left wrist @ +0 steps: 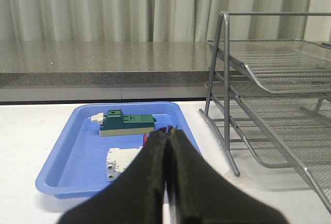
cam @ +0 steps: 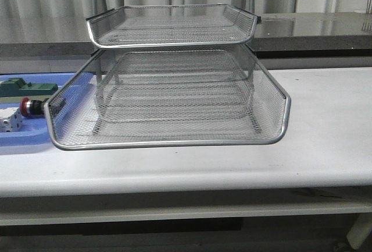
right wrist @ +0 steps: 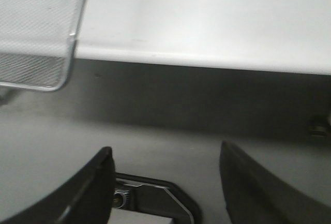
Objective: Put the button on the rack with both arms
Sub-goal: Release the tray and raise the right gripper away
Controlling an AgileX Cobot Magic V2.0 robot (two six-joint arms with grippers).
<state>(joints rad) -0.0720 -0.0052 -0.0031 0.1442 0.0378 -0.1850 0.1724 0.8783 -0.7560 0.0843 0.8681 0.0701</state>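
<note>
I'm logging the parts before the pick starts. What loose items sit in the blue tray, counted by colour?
Red-headed button: 1
Green block: 1
White cube: 1
Total: 3, all in the blue tray.

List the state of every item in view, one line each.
button: lying on its side in the blue tray, not gripped
rack: upright on the table, visible tiers empty
blue tray: flat on the table, holds three parts
green block: resting in the tray
white cube: resting in the tray
left gripper: fingers shut, empty
right gripper: fingers open, empty
</note>
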